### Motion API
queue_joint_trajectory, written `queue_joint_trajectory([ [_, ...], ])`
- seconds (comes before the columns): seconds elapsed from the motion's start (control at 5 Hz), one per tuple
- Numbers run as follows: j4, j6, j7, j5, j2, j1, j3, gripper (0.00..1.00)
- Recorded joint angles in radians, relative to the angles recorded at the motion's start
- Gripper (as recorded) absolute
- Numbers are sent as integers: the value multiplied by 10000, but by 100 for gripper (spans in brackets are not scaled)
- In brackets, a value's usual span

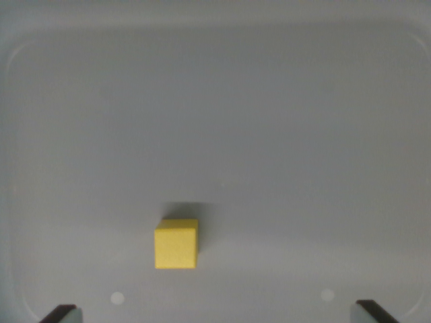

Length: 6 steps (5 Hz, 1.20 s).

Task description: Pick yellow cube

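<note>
While hovering above the grey tray [222, 101], gripper [214, 315] spread wide, holding nothing; only the two dark fingertips [59, 313] visible at the bottom corners of the wrist view. Yellow cube [176, 246] flat on tray floor, low in frame, clear of both tips, left of the midline between them. No long axis. Probably needs a small leftward shift, then descent.

plain grey surface [269, 121], faint rounded border, dim light
</note>
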Motion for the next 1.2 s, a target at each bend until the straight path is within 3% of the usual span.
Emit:
queue_joint_trajectory([
  [1.2, -156, -190, 0, 13, 31, 10, 13, 0],
])
